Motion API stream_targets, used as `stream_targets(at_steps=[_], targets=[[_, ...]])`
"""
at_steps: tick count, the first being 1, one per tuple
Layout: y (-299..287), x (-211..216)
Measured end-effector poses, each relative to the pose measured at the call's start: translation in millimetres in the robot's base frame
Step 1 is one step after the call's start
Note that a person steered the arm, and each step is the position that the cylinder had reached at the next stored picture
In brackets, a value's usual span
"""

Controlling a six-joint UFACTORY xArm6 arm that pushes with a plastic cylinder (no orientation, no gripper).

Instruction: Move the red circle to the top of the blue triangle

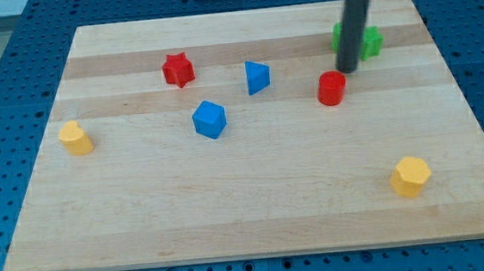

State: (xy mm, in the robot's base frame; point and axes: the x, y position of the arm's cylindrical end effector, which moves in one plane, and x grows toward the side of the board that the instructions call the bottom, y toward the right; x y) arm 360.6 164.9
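Observation:
The red circle (331, 88) is a short red cylinder standing on the wooden board (256, 204), right of centre. The blue triangle (256, 76) stands to its left, slightly nearer the view's top. My tip (347, 69) is at the end of the dark rod that comes down from the view's top right. It sits just above and to the right of the red circle, very close to it or touching it.
A green block (370, 41) stands partly behind the rod near the top right. A red star (178, 69) and a blue cube (209, 119) stand left of the triangle. A yellow block (75, 138) is at the far left, a yellow hexagon (410, 176) at the bottom right.

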Motion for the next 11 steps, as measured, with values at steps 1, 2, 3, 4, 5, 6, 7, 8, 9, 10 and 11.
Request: stream_targets(at_steps=[1,2,3,4,5,6,7,8,9,10,11], targets=[[-7,53],[-14,72],[-62,43],[-94,23],[-94,-5],[-67,-8],[-59,-18],[-78,-26],[-131,-27],[-89,-35],[-79,-54]])
